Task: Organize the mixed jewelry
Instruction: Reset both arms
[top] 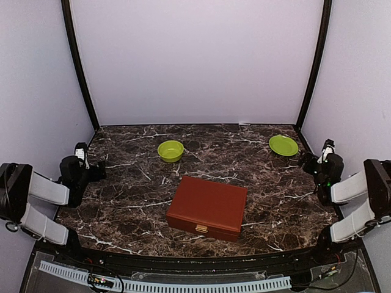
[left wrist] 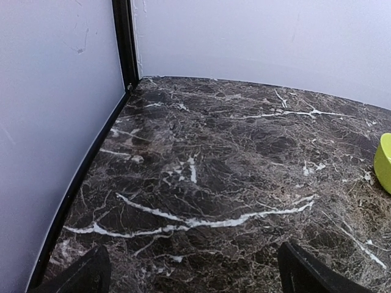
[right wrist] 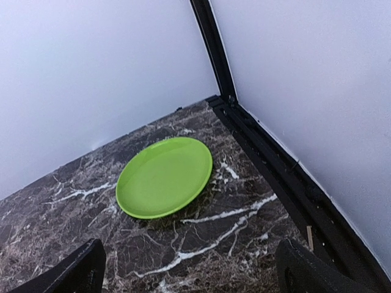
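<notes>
Marble-patterned table (top: 134,183), top view: you see the left gripper (top: 81,152) and right gripper (top: 327,148) at opposite edges, with a closed red-brown box (top: 208,206) between them. The jewelry is out of sight; you cannot tell its place.

Left wrist view: the left gripper (left wrist: 195,274) stands wide and holds nothing. A lime-green bowl (left wrist: 385,162) lies ahead to its right.

Right wrist view: the right gripper (right wrist: 189,268) stands wide and unloaded. A lime-green plate (right wrist: 165,177) lies just ahead.

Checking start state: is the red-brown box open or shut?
Shut. The box has its lid flat down, with the gold clasp on the front; nothing of its inside shows.
</notes>
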Robot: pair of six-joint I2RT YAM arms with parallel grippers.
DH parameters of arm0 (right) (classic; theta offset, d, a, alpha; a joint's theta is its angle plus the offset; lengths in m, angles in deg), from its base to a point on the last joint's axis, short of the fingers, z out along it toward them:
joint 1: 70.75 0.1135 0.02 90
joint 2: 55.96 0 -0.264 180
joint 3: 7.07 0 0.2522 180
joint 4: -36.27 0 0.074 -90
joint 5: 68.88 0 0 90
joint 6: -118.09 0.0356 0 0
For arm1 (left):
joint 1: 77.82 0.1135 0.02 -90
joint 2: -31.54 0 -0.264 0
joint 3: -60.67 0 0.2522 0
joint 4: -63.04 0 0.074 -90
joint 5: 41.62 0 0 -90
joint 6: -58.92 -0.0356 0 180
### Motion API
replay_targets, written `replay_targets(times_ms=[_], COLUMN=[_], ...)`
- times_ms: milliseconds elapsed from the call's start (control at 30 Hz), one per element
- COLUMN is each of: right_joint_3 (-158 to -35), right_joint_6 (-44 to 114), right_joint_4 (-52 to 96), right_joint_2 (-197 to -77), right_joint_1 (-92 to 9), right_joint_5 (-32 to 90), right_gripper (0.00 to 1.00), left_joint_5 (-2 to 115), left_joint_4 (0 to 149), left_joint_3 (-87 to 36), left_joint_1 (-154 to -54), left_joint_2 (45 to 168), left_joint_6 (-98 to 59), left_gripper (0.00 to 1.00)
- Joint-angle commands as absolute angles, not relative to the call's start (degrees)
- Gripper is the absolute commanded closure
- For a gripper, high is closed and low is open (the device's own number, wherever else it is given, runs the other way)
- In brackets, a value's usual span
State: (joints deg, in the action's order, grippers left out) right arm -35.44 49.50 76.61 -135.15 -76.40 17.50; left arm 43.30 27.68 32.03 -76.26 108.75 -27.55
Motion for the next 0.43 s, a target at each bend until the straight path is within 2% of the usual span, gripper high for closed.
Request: replay_targets(times_ms=[0,400], right_joint_3=[-35.1,-35.7], right_joint_6=[48.8,48.8], right_joint_4=[86.3,87.6], right_joint_2=[-135.4,-137.2], right_joint_1=[-76.7,-76.7], right_joint_5=[17.7,17.7], right_gripper=[0.02,0.02], left_joint_5=[44.3,46.9], left_joint_4=[20.4,16.7], left_joint_3=[29.6,30.0], left_joint_1=[-76.1,-76.1], left_joint_2=[110.9,111.4], left_joint_6=[-30.2,-32.1], left_gripper=[0.03,0.02])
